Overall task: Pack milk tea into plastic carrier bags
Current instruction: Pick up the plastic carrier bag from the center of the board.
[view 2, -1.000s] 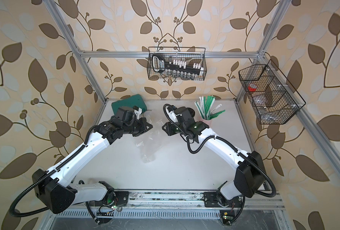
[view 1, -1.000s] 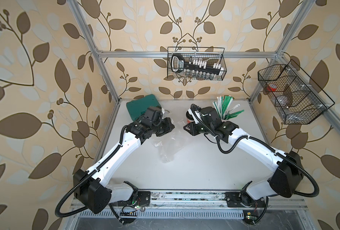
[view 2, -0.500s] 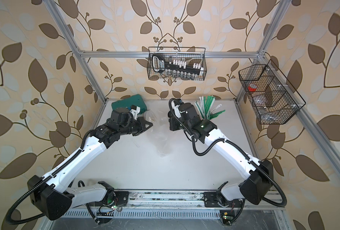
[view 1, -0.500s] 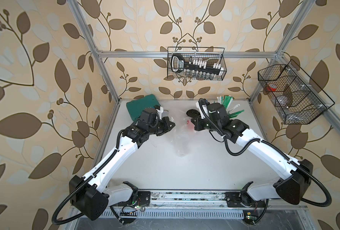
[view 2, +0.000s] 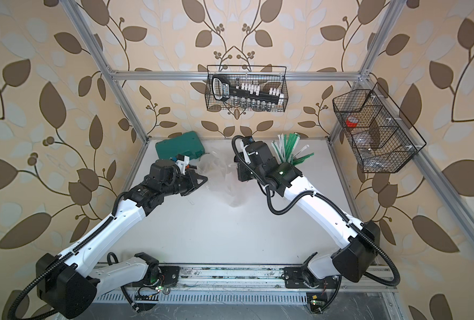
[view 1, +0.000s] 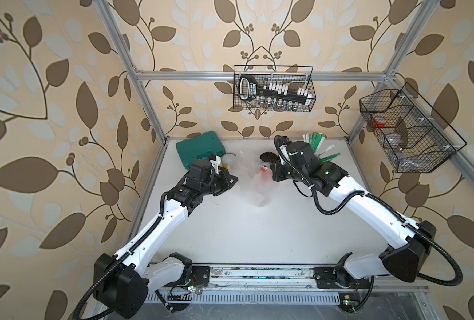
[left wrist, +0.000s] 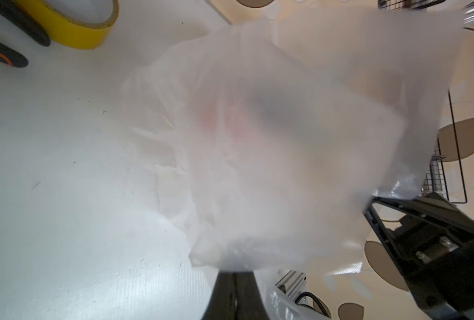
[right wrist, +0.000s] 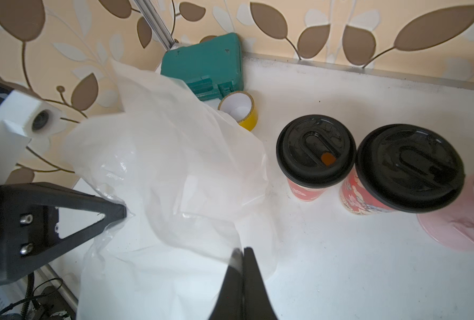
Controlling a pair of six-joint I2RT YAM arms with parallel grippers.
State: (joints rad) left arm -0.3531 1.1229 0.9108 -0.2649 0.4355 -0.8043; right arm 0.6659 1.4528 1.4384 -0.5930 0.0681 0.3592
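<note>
Hanging between the arms, the thin crinkly clear plastic bag [right wrist: 175,166] is pinched by the left end effector [right wrist: 120,212] and the right end effector [right wrist: 242,253], likely to spread its mouth; two black-lidded red paper cups [right wrist: 315,151] stand outside it, near the desk's [right wrist: 341,263] far edge.

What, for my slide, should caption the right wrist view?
Left gripper and right gripper pinch the plastic bag; two milk tea cups stand beside it.
</note>
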